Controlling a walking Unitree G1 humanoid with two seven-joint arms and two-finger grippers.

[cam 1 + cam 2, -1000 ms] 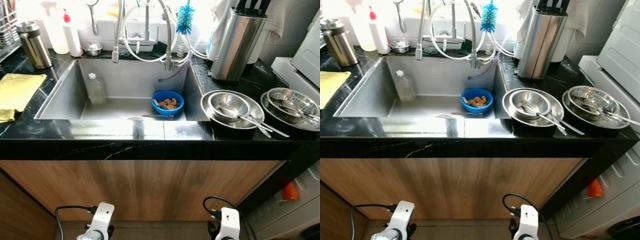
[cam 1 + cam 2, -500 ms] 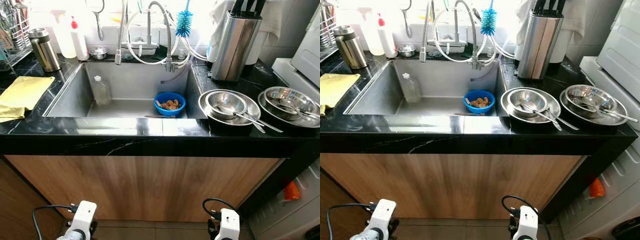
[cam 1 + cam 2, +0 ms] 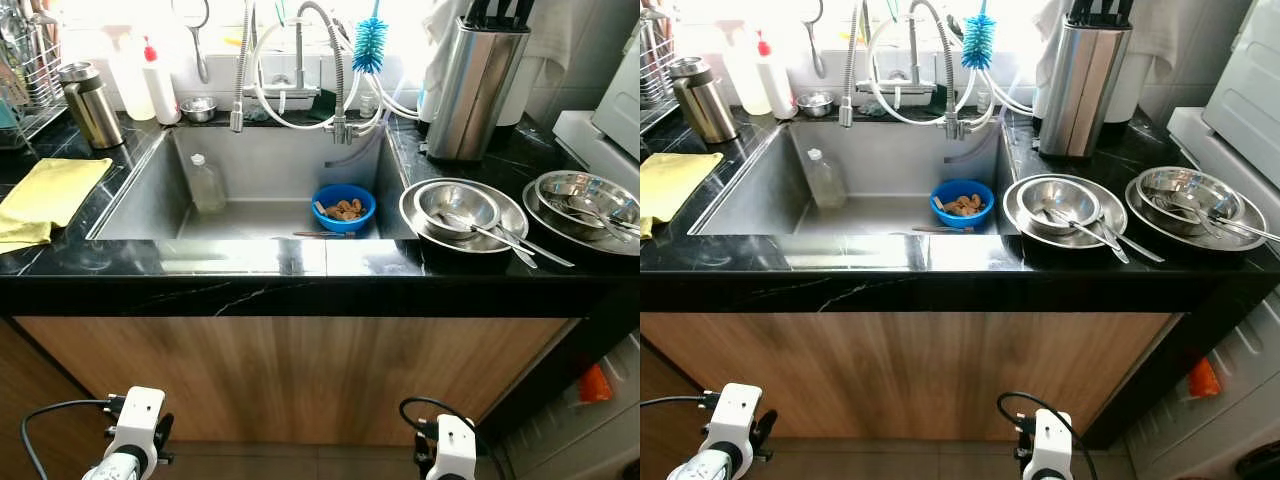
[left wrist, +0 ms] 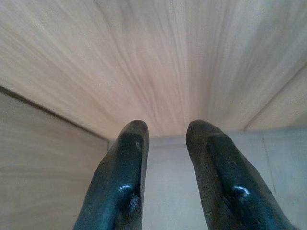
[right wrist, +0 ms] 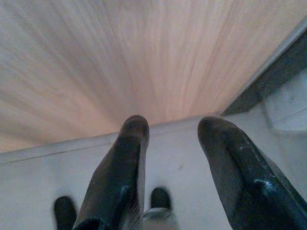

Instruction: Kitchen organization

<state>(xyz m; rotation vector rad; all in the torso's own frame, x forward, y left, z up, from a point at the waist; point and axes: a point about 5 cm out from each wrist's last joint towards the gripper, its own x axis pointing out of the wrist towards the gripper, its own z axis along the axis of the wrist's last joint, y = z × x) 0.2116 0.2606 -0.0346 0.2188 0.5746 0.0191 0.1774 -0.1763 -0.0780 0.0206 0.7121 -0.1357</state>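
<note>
Down low, my left gripper (image 4: 165, 139) hung with its fingers (image 4: 127, 163) parted and nothing between them, facing the wooden cabinet front (image 3: 300, 375); my right gripper (image 5: 172, 134) hung the same way, spread and empty, above the pale floor (image 5: 48, 191). Compared with a second earlier, my left arm (image 3: 135, 440) had swung outward to the left and my view had pulled back slightly, so more of the yellow cloth (image 3: 45, 195) showed. Nothing on the black counter (image 3: 250, 270) had moved: the blue bowl (image 3: 343, 207) sat in the sink (image 3: 150, 200) beside the clear bottle (image 3: 206, 182), and the steel bowls (image 3: 460, 210) rested to its right.
</note>
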